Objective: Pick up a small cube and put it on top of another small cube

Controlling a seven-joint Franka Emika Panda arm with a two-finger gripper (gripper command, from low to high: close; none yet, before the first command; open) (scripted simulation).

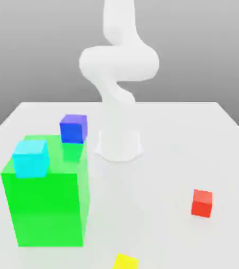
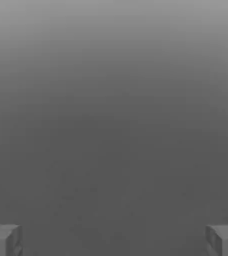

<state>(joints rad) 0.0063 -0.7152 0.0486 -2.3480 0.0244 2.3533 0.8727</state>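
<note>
Opening step of the stacking task, judged from the layout: nothing has been grasped and no cube has been stacked by the arm. The small glossy red cube [image 1: 202, 203] is seen resting alone on the pale grey counter [image 1: 158, 210], toward the exterior view's right, well apart from every other object. A tall, translucent bright green block [image 1: 45, 202] stands toward the exterior view's left, with a small cyan cube [image 1: 30, 157] set on its top face. A small dark blue cube [image 1: 73, 128] is seen at the far edge of that block; whether it sits on the block or behind it cannot be told. A small yellow cube [image 1: 126, 261] is cut by the lower edge of the exterior view. The white jointed robot arm [image 1: 118, 65] rises from its round base [image 1: 119, 145] at the middle of the counter.

In the hand view the end effector [image 2: 114, 240] is shown spread wide, its two grey fingertips [image 2: 3, 240] far apart with nothing held between them, against a plain grey backdrop.

The next move is judged to call for the end effector to be carried over the red cube, aligned with its faces, and lowered around it before closure.

The counter layout is given by the exterior view alone; the finger spacing is given by the hand view.
</note>
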